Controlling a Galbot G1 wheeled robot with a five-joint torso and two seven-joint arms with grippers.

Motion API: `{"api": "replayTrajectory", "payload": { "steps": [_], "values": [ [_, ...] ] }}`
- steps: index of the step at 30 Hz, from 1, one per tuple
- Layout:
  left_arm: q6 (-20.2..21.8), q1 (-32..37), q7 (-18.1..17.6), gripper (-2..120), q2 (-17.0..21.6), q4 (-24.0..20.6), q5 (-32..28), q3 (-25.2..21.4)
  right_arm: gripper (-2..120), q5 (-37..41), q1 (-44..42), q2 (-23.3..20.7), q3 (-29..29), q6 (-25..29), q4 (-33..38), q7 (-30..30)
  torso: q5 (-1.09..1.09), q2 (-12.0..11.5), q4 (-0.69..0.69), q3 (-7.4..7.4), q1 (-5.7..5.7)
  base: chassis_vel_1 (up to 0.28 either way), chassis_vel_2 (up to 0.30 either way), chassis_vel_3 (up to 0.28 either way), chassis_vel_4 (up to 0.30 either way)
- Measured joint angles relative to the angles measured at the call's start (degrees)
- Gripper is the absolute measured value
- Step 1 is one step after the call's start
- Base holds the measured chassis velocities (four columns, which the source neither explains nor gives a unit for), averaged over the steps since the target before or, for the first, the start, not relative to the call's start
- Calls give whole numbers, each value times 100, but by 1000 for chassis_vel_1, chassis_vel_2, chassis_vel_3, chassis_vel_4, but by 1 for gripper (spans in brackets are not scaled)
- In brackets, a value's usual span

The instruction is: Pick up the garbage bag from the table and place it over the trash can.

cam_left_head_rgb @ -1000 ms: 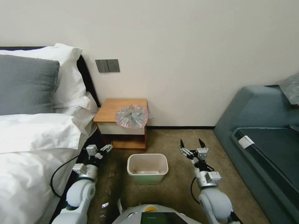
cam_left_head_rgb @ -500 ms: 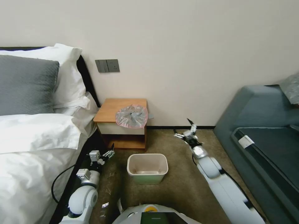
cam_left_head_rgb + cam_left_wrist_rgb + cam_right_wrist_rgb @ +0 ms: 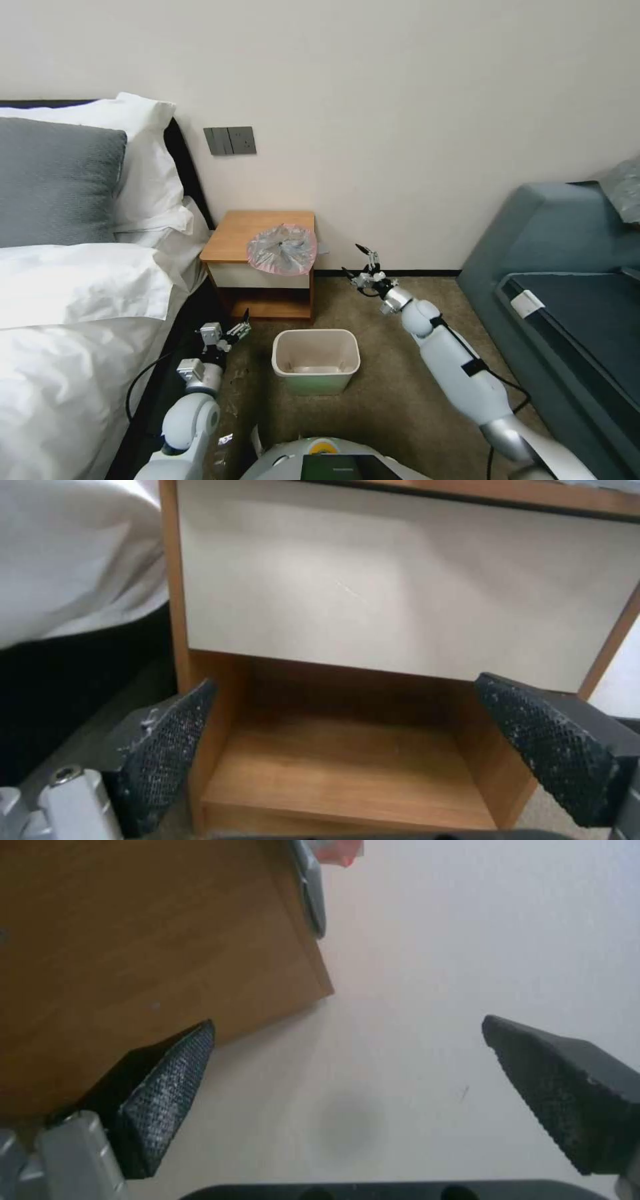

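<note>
Head view: the garbage bag [image 3: 282, 249] lies crumpled on the right front part of the orange-brown surface [image 3: 247, 233], its pink edge drooping slightly over the white drawer front [image 3: 257, 275]. This nightstand stands against the wall, with the bed [image 3: 73, 313] on its left side. The trash can [image 3: 316, 360] sits on the carpet in front of the surface, apart from it and holding nothing visible.

The right arm stretches out toward the right side of the surface. The right hand [image 3: 358, 261] hangs in the air just beside the surface's right edge, near the bag but not touching it, fingers spread wide and holding nothing. In the right wrist view the right hand [image 3: 347, 1090] shows two dark textured fingertips [image 3: 167, 1090] set far apart, with the wooden side of the surface [image 3: 133, 950] and the pale wall between and beyond them.

The left hand [image 3: 241, 325] waits low in front of the surface, between the bed and the trash can, released and empty. In the left wrist view the left hand [image 3: 360, 740] faces the drawer front [image 3: 400, 580] and the lower shelf [image 3: 347, 770], its pads [image 3: 170, 740] well apart.
</note>
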Motion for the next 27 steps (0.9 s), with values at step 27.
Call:
{"api": "replayTrajectory", "payload": {
  "steps": [27],
  "values": [
    [-4,25,-37,99,-295,2,-13,-63,71,-232,865,273,-907,-106,-279,-35,0,0,1,0,0,0,0,0,0]
  ]
}}
